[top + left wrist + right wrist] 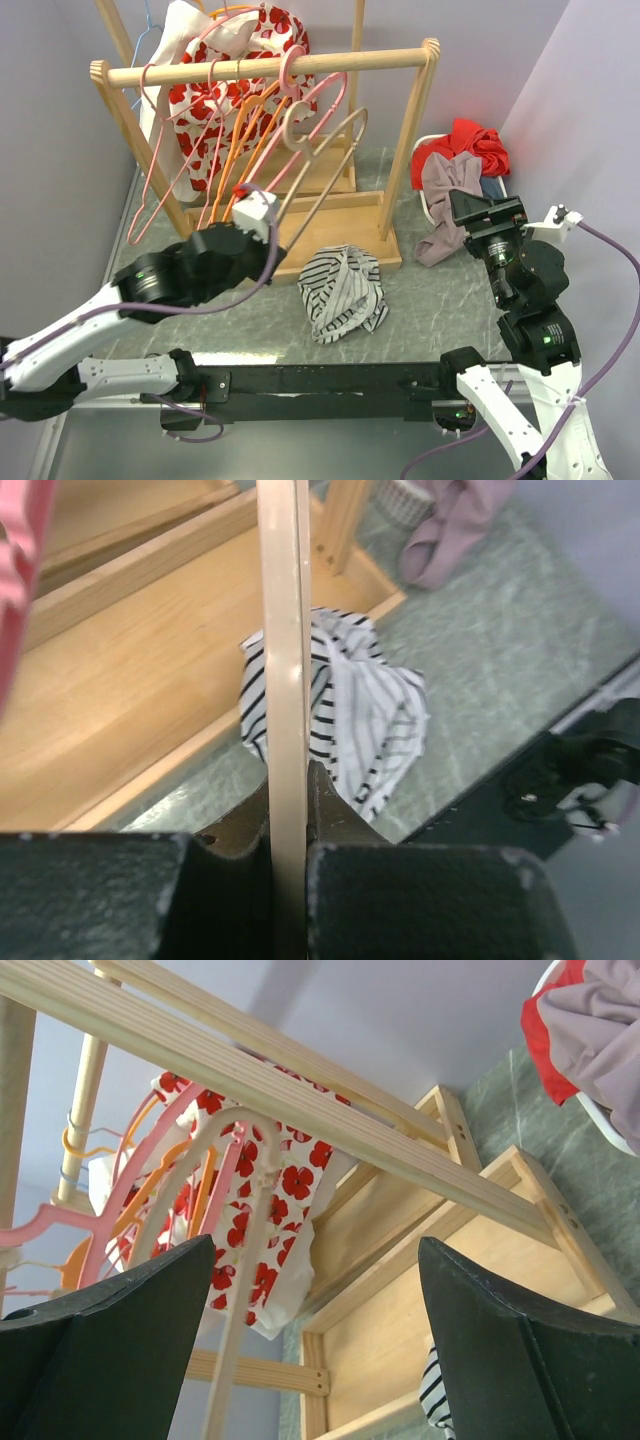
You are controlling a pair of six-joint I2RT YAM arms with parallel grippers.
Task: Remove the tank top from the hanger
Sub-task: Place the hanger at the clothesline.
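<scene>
The black-and-white striped tank top (343,290) lies free on the worktop (450,300), left claw (290,815) clenched on the bare beige plastic hanger (283,630), right claw (320,1330) released; next, probably let the hanger go.

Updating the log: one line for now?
left gripper: shut on beige hanger | right gripper: open, empty | tank top: off hanger, on table
</scene>
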